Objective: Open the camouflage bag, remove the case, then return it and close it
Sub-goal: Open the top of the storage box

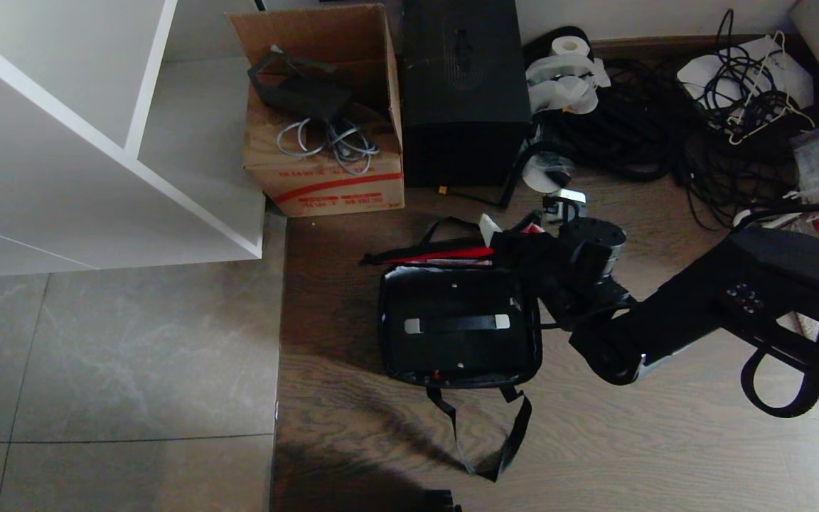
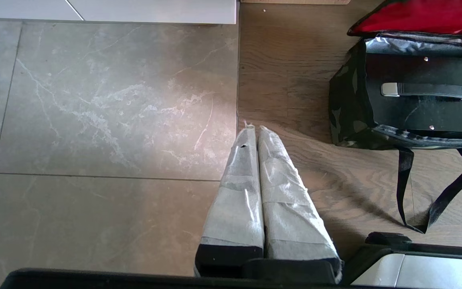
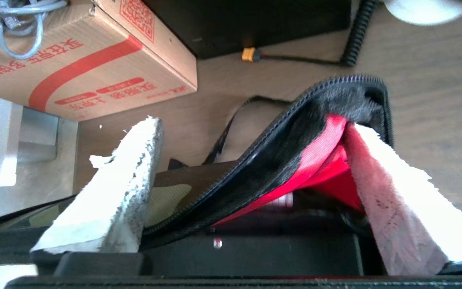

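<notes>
You have the white shelving unit [image 1: 97, 135] filling the upper left of the head view, with grey tile below it and wood floor to its right. At top centre stand the brown cardboard box [image 1: 324, 163] and, just beside it on the right, the tall black box [image 1: 463, 92]; a tangle of black cables [image 1: 637, 135] spreads across the upper right.

Your camouflage bag [image 1: 388, 320] lies open at the centre of the frame, its lid [image 1: 445, 254] with the red inner strip folded back toward the top. The case [image 1: 456, 323] sits inside it, its silver-ended handle facing up. One black strap [image 1: 484, 434] trails below the bag.

Your right gripper [image 3: 251, 160] comes in from the right, at the bag's upper right corner. Its fingers [image 3: 110, 200] stand wide apart; the lid's zip edge runs between them, one finger touching the red lining, nothing clamped.

Your left gripper [image 2: 258, 132] hangs over the tile-and-wood seam, fingers pressed together and empty, left of the bag.
</notes>
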Controlling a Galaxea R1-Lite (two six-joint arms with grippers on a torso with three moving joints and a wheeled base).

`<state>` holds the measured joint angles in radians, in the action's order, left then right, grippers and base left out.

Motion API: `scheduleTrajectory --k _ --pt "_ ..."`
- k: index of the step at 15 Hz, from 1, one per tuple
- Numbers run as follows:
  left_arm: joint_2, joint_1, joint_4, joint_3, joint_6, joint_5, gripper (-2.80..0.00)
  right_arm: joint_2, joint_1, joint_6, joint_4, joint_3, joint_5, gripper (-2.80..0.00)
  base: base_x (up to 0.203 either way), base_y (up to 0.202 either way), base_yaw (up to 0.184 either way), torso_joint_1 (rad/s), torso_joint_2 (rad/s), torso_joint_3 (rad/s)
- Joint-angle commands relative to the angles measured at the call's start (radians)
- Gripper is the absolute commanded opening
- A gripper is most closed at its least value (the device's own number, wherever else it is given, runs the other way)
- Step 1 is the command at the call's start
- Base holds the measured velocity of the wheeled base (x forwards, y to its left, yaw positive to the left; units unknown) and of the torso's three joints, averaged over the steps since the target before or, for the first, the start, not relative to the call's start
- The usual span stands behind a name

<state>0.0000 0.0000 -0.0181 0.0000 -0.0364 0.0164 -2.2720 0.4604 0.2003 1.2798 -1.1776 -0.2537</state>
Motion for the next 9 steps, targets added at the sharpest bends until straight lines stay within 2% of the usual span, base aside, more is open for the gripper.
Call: scheduleTrajectory --k 1,5,9 --pt "0.000 0.000 0.000 0.009 0.000 0.000 -2.80 -0.049 -0.007 -0.031 0.029 -0.030 -0.001 0.00 0.000 0.000 0.000 0.000 0.00 0.000" --pt "0.000 0.000 0.000 0.009 0.000 0.000 -2.80 -0.118 -0.021 -0.034 0.032 -0.064 -0.003 0.00 0.000 0.000 0.000 0.000 0.00 0.000" --pt "0.000 0.000 0.000 0.009 0.000 0.000 -2.80 -0.153 -0.046 -0.076 0.040 -0.155 -0.013 0.00 0.000 0.000 0.000 0.000 0.00 0.000"
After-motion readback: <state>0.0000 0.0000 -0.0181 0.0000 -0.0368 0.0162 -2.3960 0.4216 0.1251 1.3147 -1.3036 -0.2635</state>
